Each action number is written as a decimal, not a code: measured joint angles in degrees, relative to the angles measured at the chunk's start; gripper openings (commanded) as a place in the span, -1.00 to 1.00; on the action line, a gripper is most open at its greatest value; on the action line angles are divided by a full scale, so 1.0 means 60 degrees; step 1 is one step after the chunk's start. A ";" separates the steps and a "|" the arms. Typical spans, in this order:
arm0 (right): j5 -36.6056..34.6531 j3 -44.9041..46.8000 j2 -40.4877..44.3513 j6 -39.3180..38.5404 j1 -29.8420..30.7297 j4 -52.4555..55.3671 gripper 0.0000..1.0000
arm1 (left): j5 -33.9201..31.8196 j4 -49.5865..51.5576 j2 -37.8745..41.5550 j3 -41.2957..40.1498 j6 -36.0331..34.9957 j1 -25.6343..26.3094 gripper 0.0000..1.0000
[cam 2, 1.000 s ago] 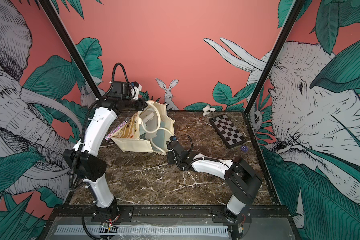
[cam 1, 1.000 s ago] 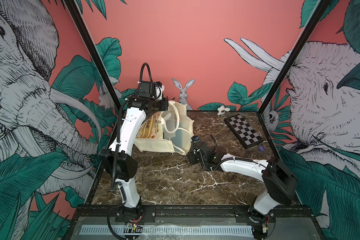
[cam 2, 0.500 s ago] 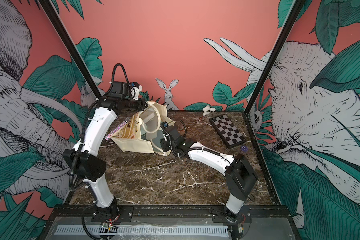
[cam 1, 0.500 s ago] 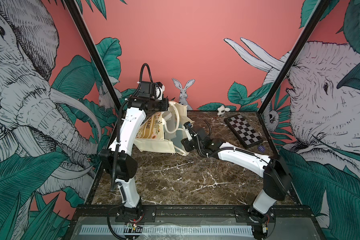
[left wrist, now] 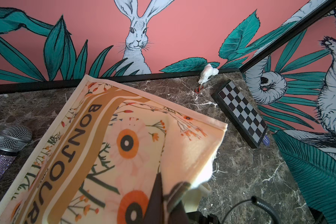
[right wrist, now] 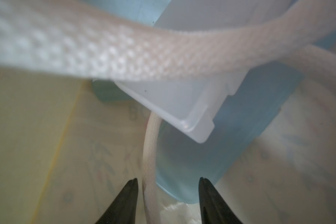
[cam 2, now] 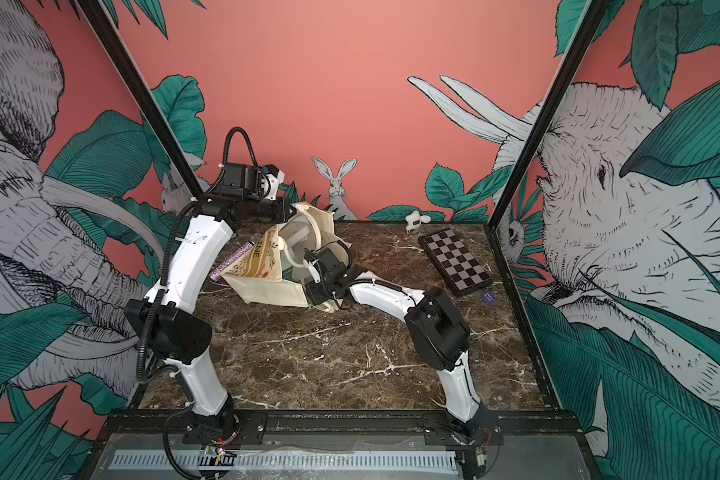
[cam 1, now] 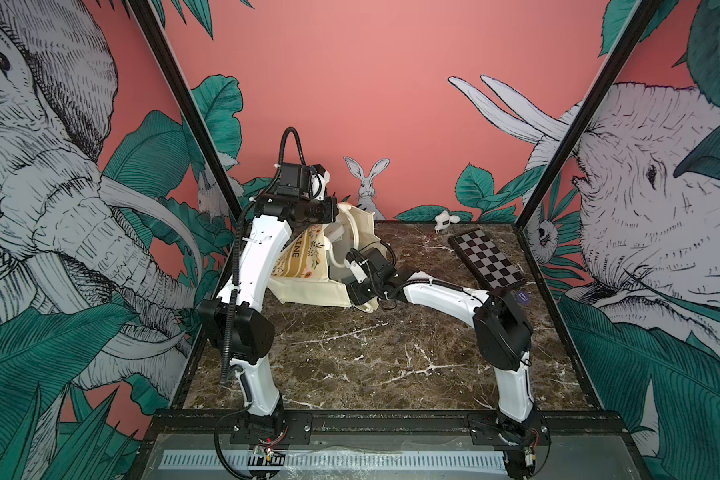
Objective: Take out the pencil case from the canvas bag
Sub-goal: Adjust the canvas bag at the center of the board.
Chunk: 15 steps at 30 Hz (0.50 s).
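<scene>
Reach step. Left pincer (left wrist: 167, 187) gripped the bag (cam 1: 308, 291) at 11 o'clock; right pincer (right wrist: 168, 180), released, sat inside. Next, probably: clasp the case (right wrist: 182, 164).

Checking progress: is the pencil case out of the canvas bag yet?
No, inside. The right wrist view shows the blue pencil case between the canvas bag's cream walls, the right end effector open before it.

A: How many bags?
B: One canvas bag (cam 1: 308, 286), with one blue pencil case (right wrist: 182, 164) inside.
A: What else is on the counter (cam 1: 350, 353)?
B: One checkered board (cam 1: 487, 259) by the right edge. One purple dot (cam 1: 522, 297) beside it. One white toy (cam 1: 443, 220) at the back edge. One microphone (cam 2: 233, 257) near the left edge.
A: Robot arms?
B: Two, a left arm (cam 1: 258, 257) and a right arm (cam 1: 441, 291).
</scene>
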State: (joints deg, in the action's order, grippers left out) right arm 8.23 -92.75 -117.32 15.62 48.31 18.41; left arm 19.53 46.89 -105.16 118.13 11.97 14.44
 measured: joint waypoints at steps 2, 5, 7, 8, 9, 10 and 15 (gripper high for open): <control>0.0036 -0.0353 -0.0299 0.0000 0.0000 0.0120 0.08 | 0.0000 0.0000 0.0000 0.0000 0.0000 0.0000 -1.00; 0.0084 -0.0885 -0.0765 0.0000 0.0000 0.0357 0.08 | 0.0000 0.0000 0.0000 0.0000 0.0000 0.0000 -1.00; 0.0073 -0.1133 -0.0991 -0.0004 0.0000 0.0543 -0.09 | 0.0000 0.0004 0.0000 0.0000 0.0000 0.0000 -1.00; 0.0058 -0.1220 -0.1053 -0.0007 0.0000 0.0645 -0.21 | 0.0004 0.0007 0.0000 0.0000 0.0000 0.0000 -1.00; 0.0036 -0.1242 -0.1071 0.0000 0.0000 0.0678 -0.28 | 0.0007 0.0007 0.0000 0.0000 0.0000 0.0000 -1.00; 0.0000 -0.1249 -0.1071 -0.0022 0.0000 0.0754 -0.36 | 0.0007 0.0011 0.0000 0.0000 0.0000 0.0000 -1.00; -0.0066 -0.1191 -0.1013 -0.0022 0.0000 0.0831 -0.67 | -0.0004 0.0015 0.0000 0.0000 -0.0004 0.0000 -1.00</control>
State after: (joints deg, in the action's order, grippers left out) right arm 7.84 -99.90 -123.39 15.49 48.31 23.40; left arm 19.51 46.98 -105.16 118.13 11.94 14.44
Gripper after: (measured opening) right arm 0.210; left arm 0.055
